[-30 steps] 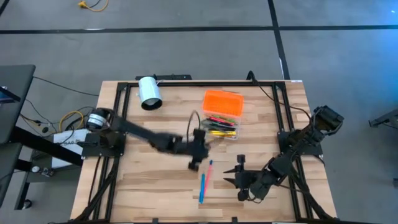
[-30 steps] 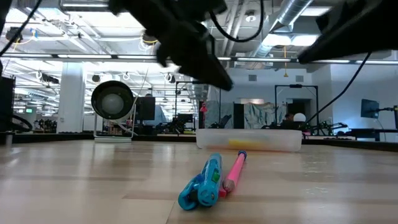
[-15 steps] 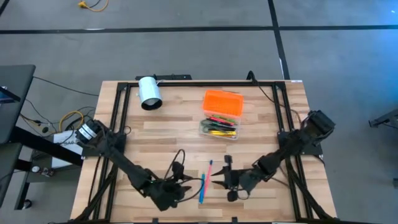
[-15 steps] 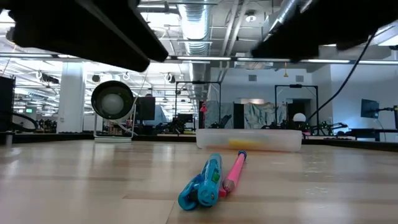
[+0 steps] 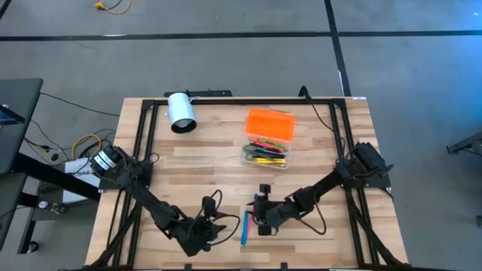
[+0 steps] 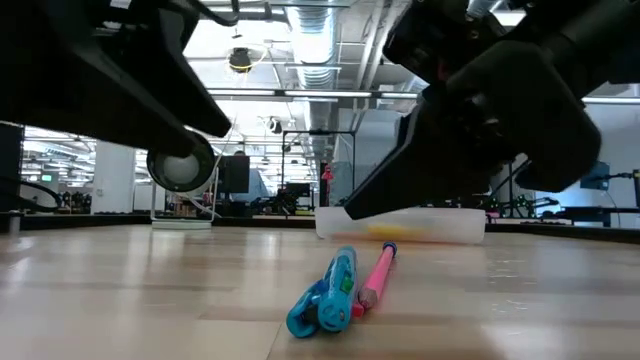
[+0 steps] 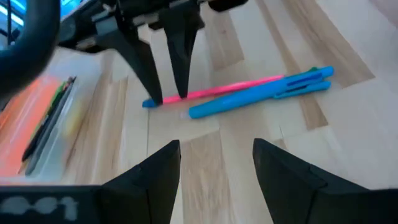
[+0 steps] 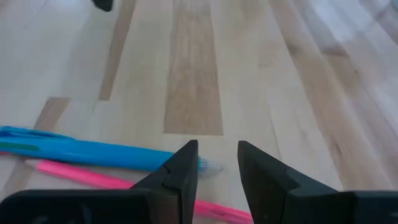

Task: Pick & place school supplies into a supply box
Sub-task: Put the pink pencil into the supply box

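A blue pen [image 5: 245, 226] and a pink pencil [image 5: 254, 203] lie side by side on the table near its near edge, also seen as blue pen [image 7: 261, 92] and pink pencil [image 7: 230, 88]. The supply box [image 5: 265, 155] holds several pens, with its orange lid [image 5: 269, 124] open behind it. My right gripper [image 5: 256, 214] is open and points down, fingertips [image 7: 155, 98] at the pencil's far end. My left gripper [image 5: 220, 226] is open, low over the table just left of the pens.
A white cylinder [image 5: 181, 111] lies near the far left corner. A black frame [image 5: 143, 150] runs along the table's sides. Bare wood lies between the pens and the box, and to the right of the pens.
My left arm has swung from beside the supply box down toward the near edge and now sits low, left of the pens. My right gripper has moved left toward the pens and come down over the pencil's far end. The pens have stayed in place.
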